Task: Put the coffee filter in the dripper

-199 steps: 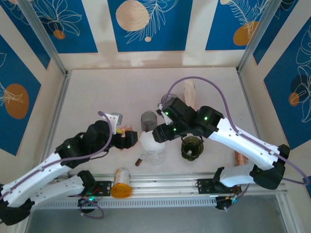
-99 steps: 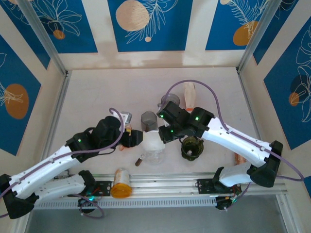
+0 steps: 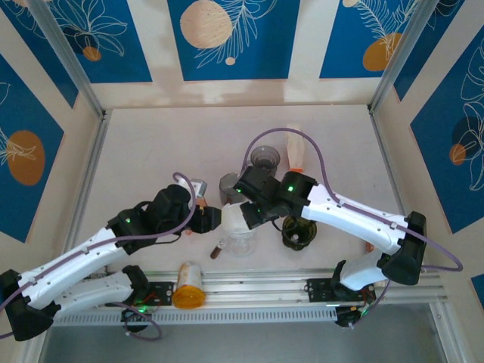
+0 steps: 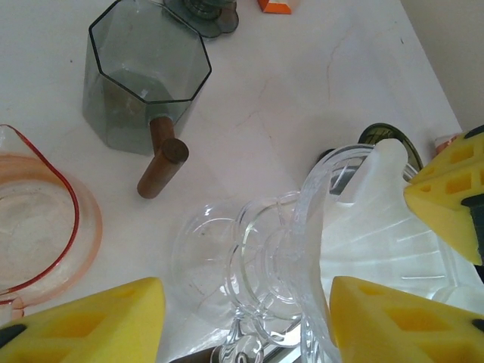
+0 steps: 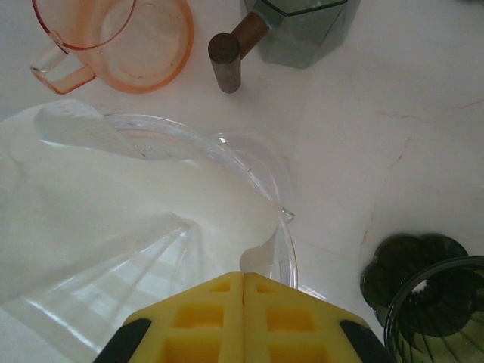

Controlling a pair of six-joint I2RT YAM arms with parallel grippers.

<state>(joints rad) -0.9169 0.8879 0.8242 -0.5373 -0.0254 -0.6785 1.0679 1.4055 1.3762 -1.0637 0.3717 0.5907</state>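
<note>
The right end effector (image 5: pixel 243 291) is shut on nothing, the white paper coffee filter (image 5: pixel 113 197) seated just ahead of it inside the clear glass dripper (image 5: pixel 281 227); the half-open left end effector (image 4: pixel 243 306) straddling the dripper could tip it.

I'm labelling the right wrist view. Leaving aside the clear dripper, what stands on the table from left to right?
pink glass cup → smoky grey cup with a wooden handle → dark green dripper
</note>
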